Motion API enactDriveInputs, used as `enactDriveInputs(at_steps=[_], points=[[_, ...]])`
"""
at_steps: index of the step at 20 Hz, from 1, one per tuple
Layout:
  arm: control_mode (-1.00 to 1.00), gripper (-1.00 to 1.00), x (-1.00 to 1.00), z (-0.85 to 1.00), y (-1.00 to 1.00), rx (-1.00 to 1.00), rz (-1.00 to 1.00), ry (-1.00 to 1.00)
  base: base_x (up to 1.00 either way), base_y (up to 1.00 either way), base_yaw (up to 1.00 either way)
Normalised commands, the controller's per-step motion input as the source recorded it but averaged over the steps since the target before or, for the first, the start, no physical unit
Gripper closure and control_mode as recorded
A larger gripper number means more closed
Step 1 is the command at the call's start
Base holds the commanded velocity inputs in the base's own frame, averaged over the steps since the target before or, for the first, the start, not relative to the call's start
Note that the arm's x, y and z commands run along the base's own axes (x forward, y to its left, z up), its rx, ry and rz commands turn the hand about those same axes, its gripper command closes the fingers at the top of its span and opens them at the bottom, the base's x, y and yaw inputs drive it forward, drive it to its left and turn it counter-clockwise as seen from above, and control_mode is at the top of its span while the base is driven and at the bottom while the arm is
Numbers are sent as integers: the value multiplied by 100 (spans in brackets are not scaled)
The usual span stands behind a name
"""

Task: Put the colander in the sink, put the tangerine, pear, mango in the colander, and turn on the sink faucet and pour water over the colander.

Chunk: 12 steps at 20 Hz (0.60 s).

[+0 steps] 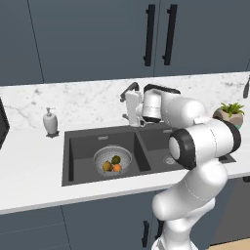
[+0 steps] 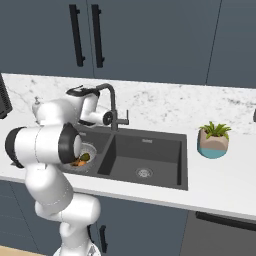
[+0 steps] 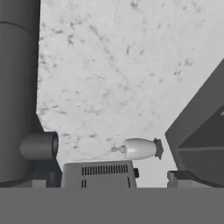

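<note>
Colander (image 1: 113,161) in the left basin of the sink (image 1: 78,146), holding 3 fruits: tangerine (image 1: 116,167), pear (image 1: 107,166) and mango (image 1: 115,159). No water stream is visible, so the step in hand appears to be opening the sink faucet (image 2: 111,102), which stands behind the divider between the 2 basins. Its small side lever (image 2: 123,120) is judged rigid, smooth and short; a sideways push or a pinch near its tip should turn it, with some risk of slipping off. The arm reaches forward over the sink, wrist turned sideways, with the gripper (image 1: 131,108) just beside the faucet column, jaws spread wide and empty. A soap dispenser (image 1: 51,122) stands on the counter (image 1: 29,161), left of the sink.
</note>
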Motion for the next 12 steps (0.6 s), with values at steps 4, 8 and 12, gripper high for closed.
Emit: enactDriveInputs(at_steps=[4,8,12], points=[[-100,-100,40,14,-22,0,-12,20,0,0,0],[-100,-100,37,6,-33,0,-10,20,0,0,0],[-100,-100,41,0,-33,0,-9,12,0,0,0]])
